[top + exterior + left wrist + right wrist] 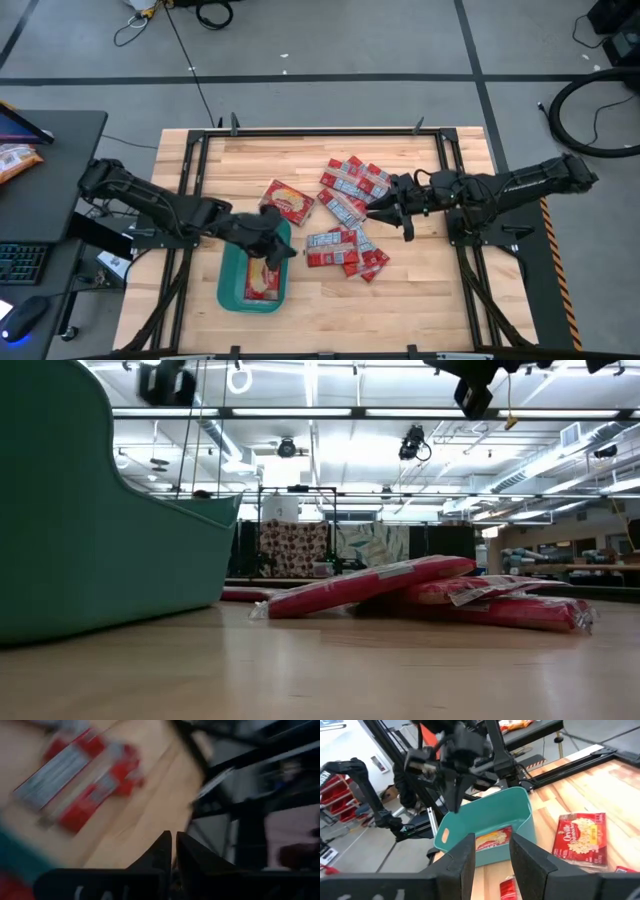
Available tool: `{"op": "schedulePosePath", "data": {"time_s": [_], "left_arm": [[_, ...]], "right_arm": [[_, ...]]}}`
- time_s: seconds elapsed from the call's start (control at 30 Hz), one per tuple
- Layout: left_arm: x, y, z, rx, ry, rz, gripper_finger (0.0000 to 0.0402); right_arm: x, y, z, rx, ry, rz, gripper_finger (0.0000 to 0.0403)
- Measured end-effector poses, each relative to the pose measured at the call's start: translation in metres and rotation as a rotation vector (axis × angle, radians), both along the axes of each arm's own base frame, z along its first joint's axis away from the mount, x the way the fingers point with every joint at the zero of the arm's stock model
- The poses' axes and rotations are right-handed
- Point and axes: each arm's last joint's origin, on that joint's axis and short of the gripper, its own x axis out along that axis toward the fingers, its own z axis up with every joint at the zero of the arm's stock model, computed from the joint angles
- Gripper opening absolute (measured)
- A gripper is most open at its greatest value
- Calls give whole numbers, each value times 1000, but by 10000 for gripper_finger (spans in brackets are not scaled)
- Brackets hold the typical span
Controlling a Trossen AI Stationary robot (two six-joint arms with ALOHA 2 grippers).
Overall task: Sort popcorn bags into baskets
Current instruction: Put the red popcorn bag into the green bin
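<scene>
The teal basket [228,285] sits near the table's near edge, left of the middle, with a red popcorn packet [264,281] lying flat inside it. The larger squarish red bag [287,200] lies flat just beyond the basket. Several small red packets [347,215] lie in a loose overlapping pile at the table's middle, also seen in the low view as packets [400,588]. My left gripper [270,243] hovers over the basket's far right corner, shut and empty [173,845]. My right gripper [388,213] hangs open above the pile's right edge [490,855], holding nothing.
A black metal frame [300,131] runs around the wooden table top. Bare wood lies right of the basket, along the near edge [400,310]. A desk with a keyboard [20,262] stands off the table's left side.
</scene>
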Motion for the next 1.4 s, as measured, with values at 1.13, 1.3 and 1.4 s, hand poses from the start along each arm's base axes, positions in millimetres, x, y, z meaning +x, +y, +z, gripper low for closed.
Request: {"op": "schedulePosePath", "data": {"time_s": [1.13, 1.3, 1.4], "left_arm": [[19, 146, -10, 251, 288, 129, 42], [29, 163, -37, 209, 360, 2, 86], [34, 168, -49, 213, 381, -85, 113]], "right_arm": [[1, -15, -4, 31, 50, -107, 125], [1, -18, -5, 49, 62, -123, 125], [0, -19, -6, 65, 76, -130, 125]]}}
